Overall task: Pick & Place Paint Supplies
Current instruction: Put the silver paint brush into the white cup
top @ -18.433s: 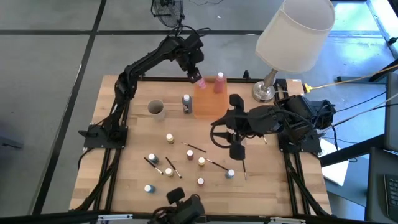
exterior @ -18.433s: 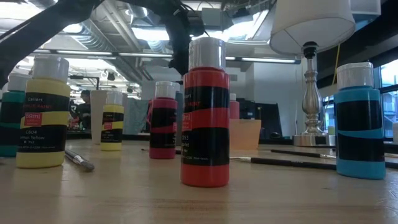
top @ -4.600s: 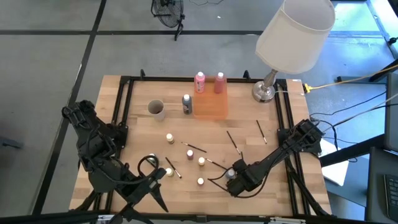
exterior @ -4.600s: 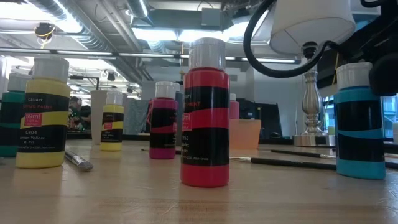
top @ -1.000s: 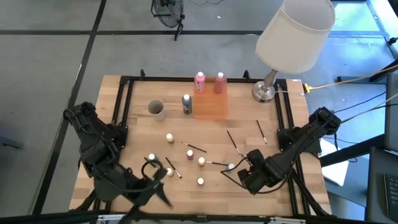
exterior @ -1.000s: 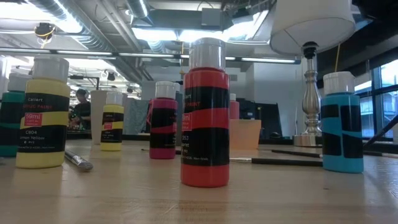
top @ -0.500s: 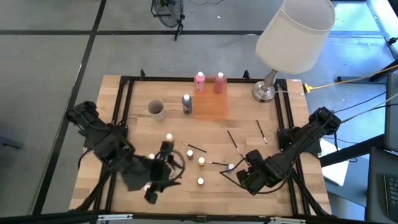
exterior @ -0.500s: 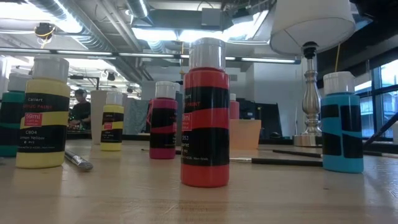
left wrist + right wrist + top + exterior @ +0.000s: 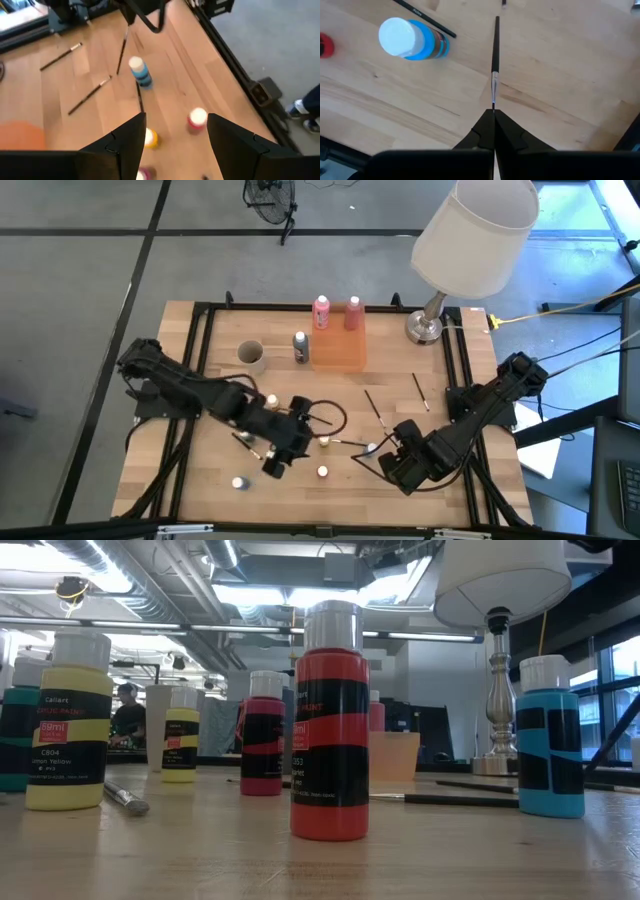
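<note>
Several small paint bottles stand on their bases mid-table: blue [image 9: 371,448], red [image 9: 322,472], yellow [image 9: 324,440] and one near the left front [image 9: 238,482]. Thin dark brushes [image 9: 372,405] lie flat among them. My left gripper [image 9: 285,455] hovers open over the middle, slanting down toward the right. In its wrist view the red bottle [image 9: 196,119] and the yellow bottle [image 9: 150,137] show past the fingers of my left gripper [image 9: 176,120]. My right gripper [image 9: 398,460] is shut on a brush [image 9: 495,50] beside the blue bottle [image 9: 412,39]. My right gripper pinches the brush between its two fingertips at the metal-ferrule end [image 9: 493,100], coming from above and pointing down. The dark handle [image 9: 496,35] runs straight out from the tips over the wood. I cannot tell whether its free end touches the table.
A white-shaded lamp [image 9: 475,235] stands on its metal base [image 9: 425,328] at the far right. A cup [image 9: 251,355], a dark bottle [image 9: 300,345] and an orange container [image 9: 338,352] with two pink bottles [image 9: 321,312] stand along the back. Black frame rails [image 9: 190,370] edge the table.
My left arm has swung from the back of the table toward the front, and its gripper has opened wider. The pink bottle it held now stands at the back, and the blue bottle has shifted a little.
</note>
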